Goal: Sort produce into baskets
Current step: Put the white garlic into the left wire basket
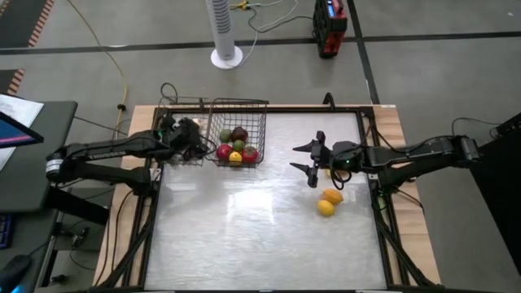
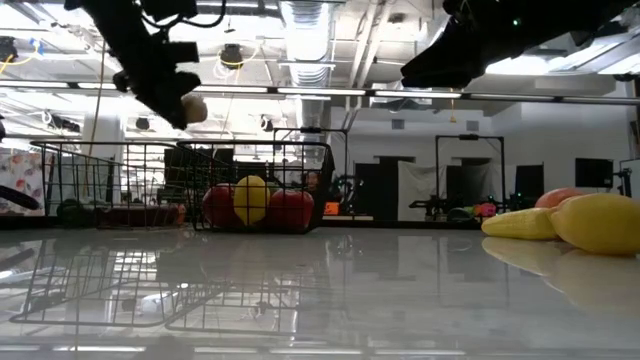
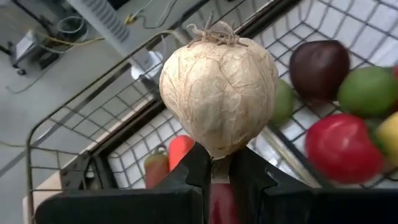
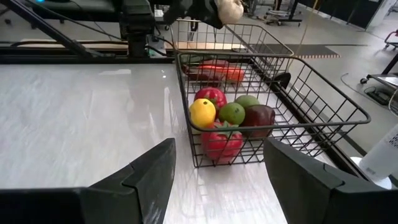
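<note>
left tool (image 3: 214, 167) grips garlic (image 3: 217, 96) | above baskets (image 1: 244, 106) | right tool (image 1: 313, 163) open

Left pincer (image 3: 221, 177) clamped, right pincer (image 4: 217, 180) agape

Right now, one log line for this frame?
left gripper: holds garlic above baskets | right gripper: open, empty, mid-table | loose: two yellow-orange fruits, yellow corn cob

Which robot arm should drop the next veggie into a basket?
Probably the left. Its left gripper already grips a pale garlic bulb above the baskets. The right gripper is open, empty, out over the table near the yellow and orange pieces.
</note>
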